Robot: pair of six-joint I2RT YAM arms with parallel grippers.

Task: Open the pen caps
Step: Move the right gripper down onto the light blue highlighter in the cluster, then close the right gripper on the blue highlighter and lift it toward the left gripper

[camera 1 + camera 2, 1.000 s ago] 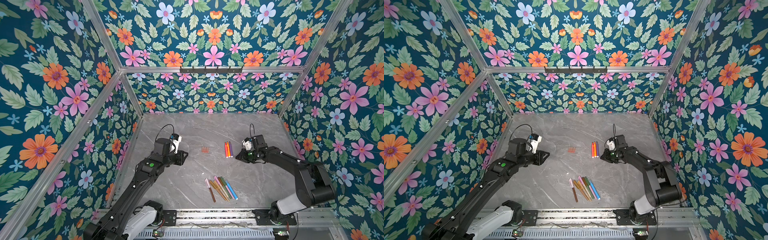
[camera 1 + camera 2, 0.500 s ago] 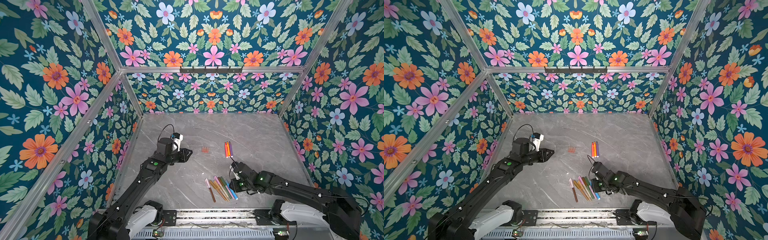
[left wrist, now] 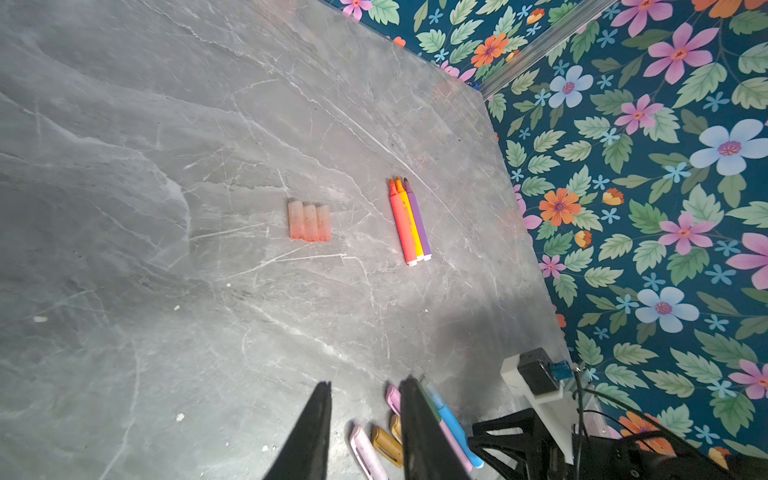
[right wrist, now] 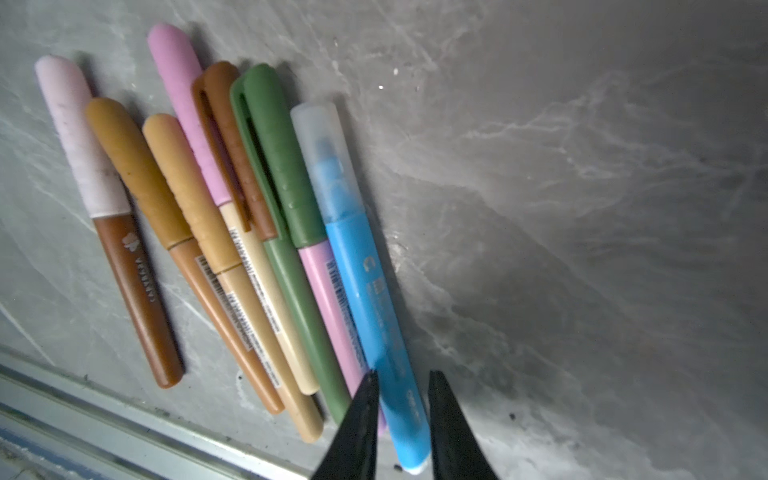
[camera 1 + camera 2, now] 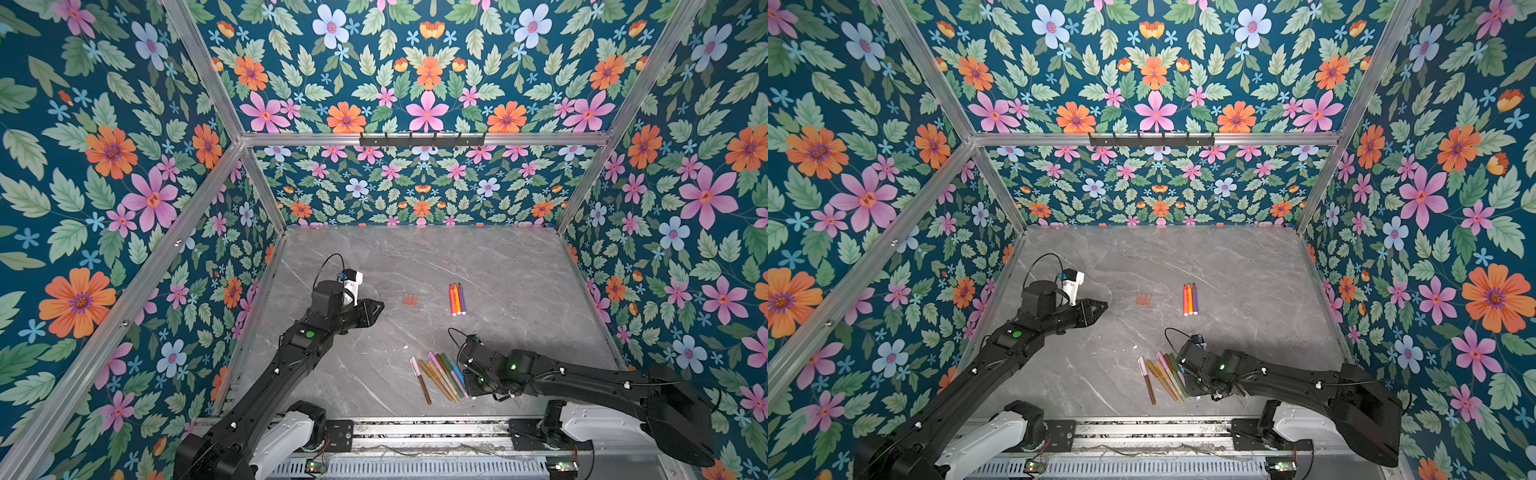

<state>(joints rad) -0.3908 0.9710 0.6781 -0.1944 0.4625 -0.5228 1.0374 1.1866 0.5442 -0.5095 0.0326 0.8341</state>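
Three loose caps [image 3: 309,222], three bare pens [image 3: 409,224] — and seven capped pens [image 4: 286,257].

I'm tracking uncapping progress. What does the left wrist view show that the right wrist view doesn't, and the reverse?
Only the left wrist view: three loose peach caps and three uncapped pens, red, orange and purple, plus the open, empty left gripper. Only the right wrist view: the barrels of the capped bundle, among them the brown pen with its pale pink cap, and the open right gripper straddling the tail of the blue pen. Both: the grey table and the bundle's cap ends.
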